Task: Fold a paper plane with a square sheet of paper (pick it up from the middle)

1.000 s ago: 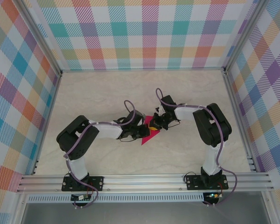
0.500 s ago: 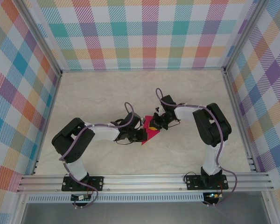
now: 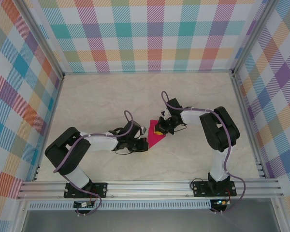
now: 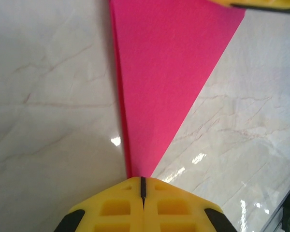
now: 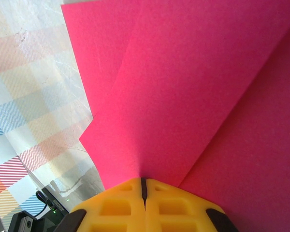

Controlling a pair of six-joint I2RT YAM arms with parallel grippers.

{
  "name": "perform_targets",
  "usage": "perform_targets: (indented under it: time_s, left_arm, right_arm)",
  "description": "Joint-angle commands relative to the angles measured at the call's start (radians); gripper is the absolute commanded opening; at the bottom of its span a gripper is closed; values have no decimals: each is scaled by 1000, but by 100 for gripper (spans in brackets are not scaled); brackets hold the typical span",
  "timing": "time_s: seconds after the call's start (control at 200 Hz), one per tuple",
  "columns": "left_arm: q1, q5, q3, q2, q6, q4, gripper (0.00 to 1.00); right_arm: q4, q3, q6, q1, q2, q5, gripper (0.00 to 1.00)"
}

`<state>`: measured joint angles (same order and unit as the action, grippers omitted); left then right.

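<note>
A magenta-pink sheet of paper (image 3: 155, 137), folded into a long pointed triangle, lies on the pale marble-patterned table (image 3: 96, 96) at the middle of the top view, its narrow point aimed at the lower left of the frame. The left gripper (image 3: 144, 144) lies low at that point. In the left wrist view its yellow moulded fingertips (image 4: 116, 208) are pressed together with only a thin dark seam between them, and the paper's tip runs straight up to that seam. A second layer shows there as a thin darker strip along the paper's left edge. The right gripper (image 3: 159, 129) sits at the paper's right side, closed just as tight. In its own wrist view, overlapping folded layers converge on the seam of its yellow fingertips (image 5: 179, 208). Whether either claw pinches the paper or merely presses on it cannot be told. Pastel plaid walls (image 3: 150, 34) surround the table, and a silver aluminium rail (image 3: 150, 186) crosses the lower part of the top view.
</note>
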<state>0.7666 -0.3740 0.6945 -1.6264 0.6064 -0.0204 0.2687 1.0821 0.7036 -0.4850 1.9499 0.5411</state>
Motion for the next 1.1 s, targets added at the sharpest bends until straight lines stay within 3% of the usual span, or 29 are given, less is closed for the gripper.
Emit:
perform_targets:
  time_s: [0.0,0.105,0.28,0.44,0.705,0.945,1.095]
  left_arm:
    - [13,-6,-12,44,-37,171,1]
    - [13,23,9,100,-38,181,1]
    - [14,90,9,180,52,13,2]
    - [14,154,37,93,89,-44,2]
    - [20,89,69,-59,125,-131,0]
    - [21,127,52,-63,114,-66,0]
    - [22,133,22,-69,117,-48,0]
  right_arm:
    - [78,-37,11,5,97,-177,0]
    - [78,-36,9,6,98,-175,0]
    - [75,-34,13,8,95,-171,0]
    - [75,-27,14,7,101,-164,0]
    - [83,-16,12,9,95,-159,0]
    - [78,-13,4,10,78,-141,0]
    - [4,-52,-35,7,-23,-90,1]
